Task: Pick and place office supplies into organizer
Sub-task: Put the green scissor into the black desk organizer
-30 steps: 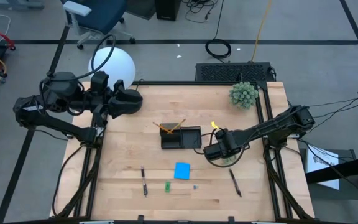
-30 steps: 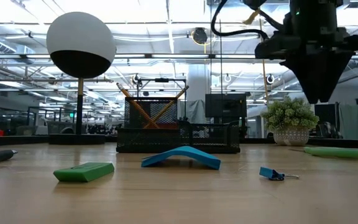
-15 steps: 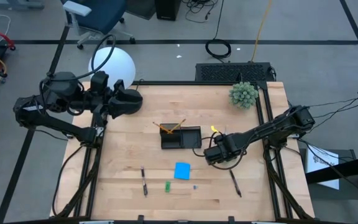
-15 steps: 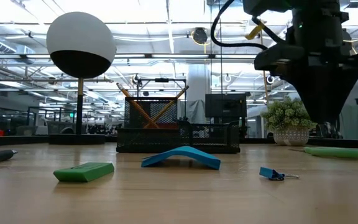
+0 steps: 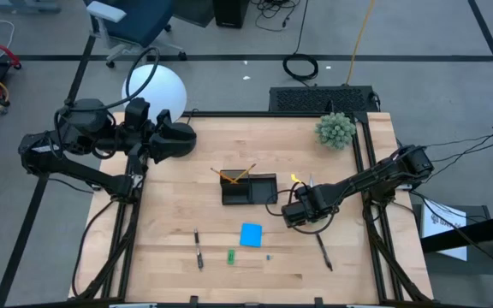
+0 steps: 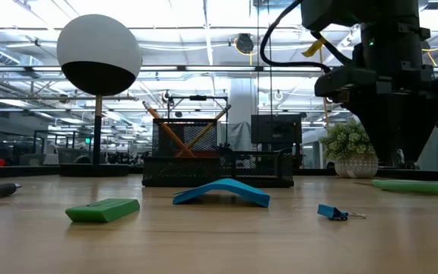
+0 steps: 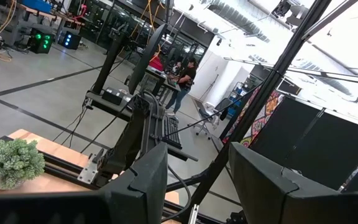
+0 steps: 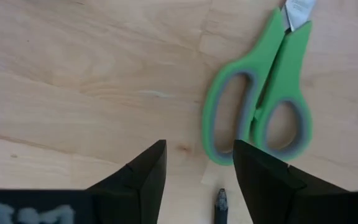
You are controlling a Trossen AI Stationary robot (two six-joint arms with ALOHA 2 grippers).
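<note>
Green-handled scissors [image 8: 260, 106] lie flat on the wooden table, also seen in the low view [image 6: 417, 185]. My right gripper [image 8: 197, 168] points down just above the table with its fingers open, beside the scissors' handle loops and touching nothing; in the high view [image 5: 302, 210] it covers them. A black pen's tip [image 8: 220, 200] lies between its fingers. The black organizer [image 5: 248, 189] holds orange pencils [image 5: 234, 174]. On the table lie a blue note pad [image 5: 251, 234], a green piece [image 5: 230, 256] and two black pens [image 5: 198, 250] [image 5: 323, 251]. My left gripper [image 7: 197, 180] waits open at the back left.
A lamp with a white ball [image 5: 154, 88] and a round black base [image 5: 178, 137] stands at the back left. A fuzzy green plant [image 5: 335, 130] stands at the back right. A small blue clip [image 6: 333, 212] lies near the green piece. Bare wood shows along the near edge.
My right gripper has come down toward the table over the scissors and tipped a little steeper; it has also edged slightly toward the near edge.
</note>
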